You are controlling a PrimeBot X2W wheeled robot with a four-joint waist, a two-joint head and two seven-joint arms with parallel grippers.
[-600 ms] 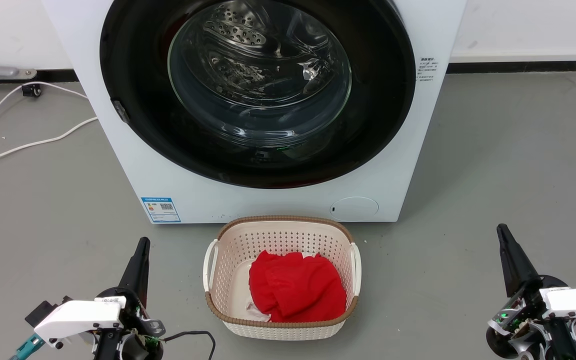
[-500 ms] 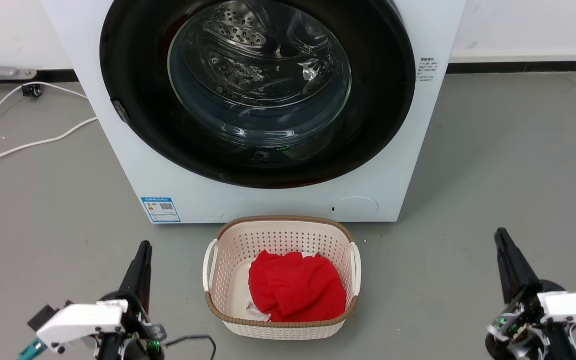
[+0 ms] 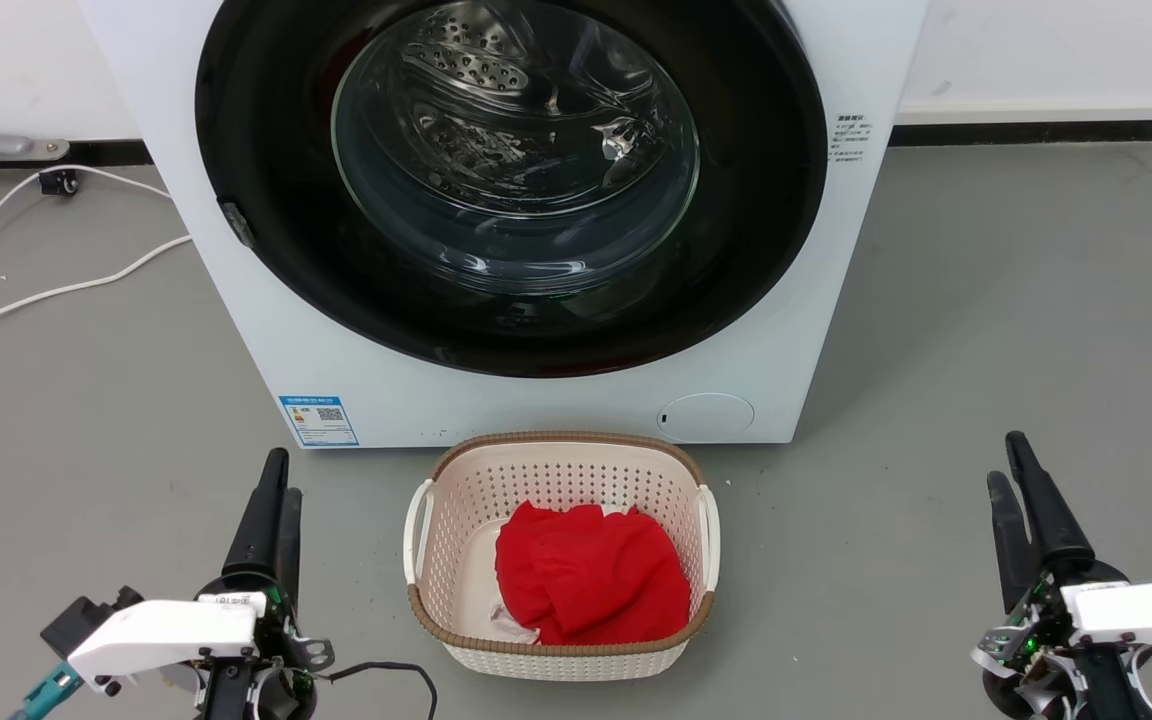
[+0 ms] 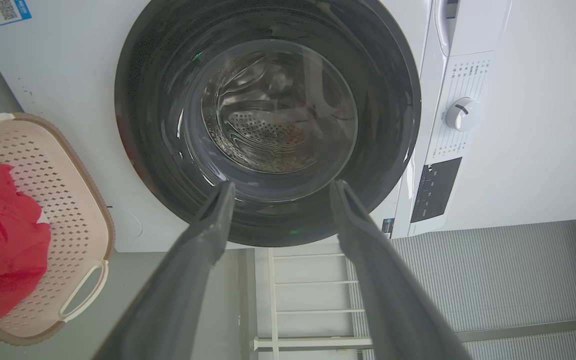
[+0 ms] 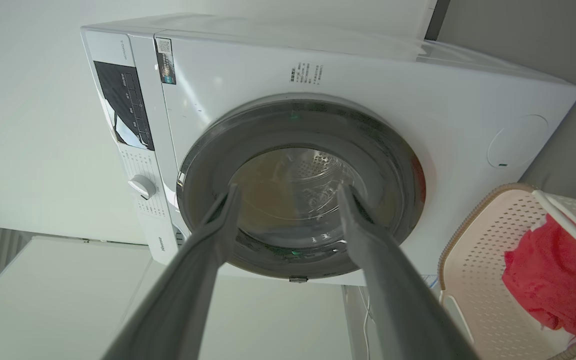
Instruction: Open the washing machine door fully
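Note:
The washing machine (image 3: 536, 405) is a white front-loader standing straight ahead on the grey floor. Its door (image 3: 516, 170), a glossy black disc with a clear glass bowl, lies flat against the front, shut. A small latch piece (image 3: 239, 222) sits on the door's left edge. My left gripper (image 3: 281, 480) hovers low at the left, open and empty, well short of the machine. My right gripper (image 3: 1004, 458) is low at the right, open and empty too. The left wrist view shows the door (image 4: 268, 115) beyond the spread left gripper (image 4: 282, 184). In the right wrist view the door (image 5: 308, 130) lies beyond the right gripper (image 5: 289, 187).
A cream perforated basket (image 3: 561, 445) holding a red cloth (image 3: 586, 585) stands on the floor just before the machine, between my grippers. White cables (image 3: 36, 290) trail over the floor at the left. A wall with a dark baseboard runs behind.
Each gripper now shows two separate fingers where one dark profile showed before. The left gripper sits a little higher. The door has not moved.

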